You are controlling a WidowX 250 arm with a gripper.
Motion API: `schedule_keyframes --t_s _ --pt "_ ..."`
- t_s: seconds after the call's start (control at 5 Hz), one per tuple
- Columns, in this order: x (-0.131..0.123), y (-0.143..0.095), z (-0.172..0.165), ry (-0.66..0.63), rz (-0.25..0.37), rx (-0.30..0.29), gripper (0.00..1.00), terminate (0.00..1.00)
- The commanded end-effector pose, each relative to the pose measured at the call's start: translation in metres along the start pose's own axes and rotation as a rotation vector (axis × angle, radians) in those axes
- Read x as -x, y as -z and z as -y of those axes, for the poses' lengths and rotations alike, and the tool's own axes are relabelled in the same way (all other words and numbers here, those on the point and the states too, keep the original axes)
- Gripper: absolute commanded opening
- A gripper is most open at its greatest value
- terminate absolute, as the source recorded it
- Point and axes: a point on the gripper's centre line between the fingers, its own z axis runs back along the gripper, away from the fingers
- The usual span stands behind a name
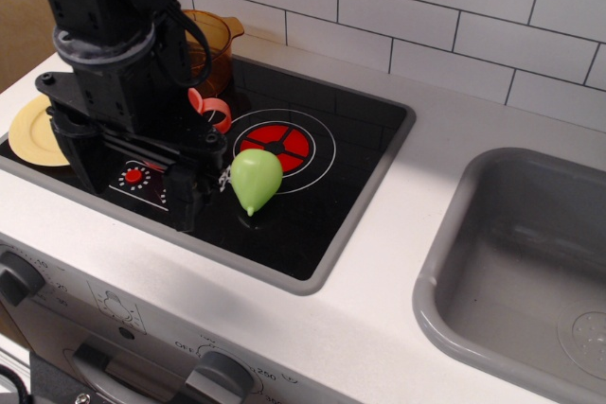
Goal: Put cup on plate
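Note:
The red-orange cup [214,110] sits on the black stovetop, partly hidden behind the arm; only its handle and part of its rim show. The pale yellow plate [30,130] lies at the stovetop's left edge, its right side hidden by the arm. My black gripper [134,182] points down over the front left of the stovetop, between plate and cup. Its fingers [185,198] stand wide apart with nothing between them. The cup is just behind and to the right of the gripper, apart from it.
An amber translucent pot [212,43] stands at the back left by the tiled wall. A green pear-shaped toy [256,178] lies beside the red burner [284,144]. A grey sink [530,272] is at the right. Stove knobs line the front edge.

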Motion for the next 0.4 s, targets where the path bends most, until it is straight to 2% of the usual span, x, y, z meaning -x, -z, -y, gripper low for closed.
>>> schedule_keyframes --t_s 0.0,0.2 --pt "0.000 0.000 0.000 0.000 0.000 0.000 1.00 0.00" --pt "-0.014 -0.006 -0.013 0.076 0.035 -0.016 1.00 0.00"
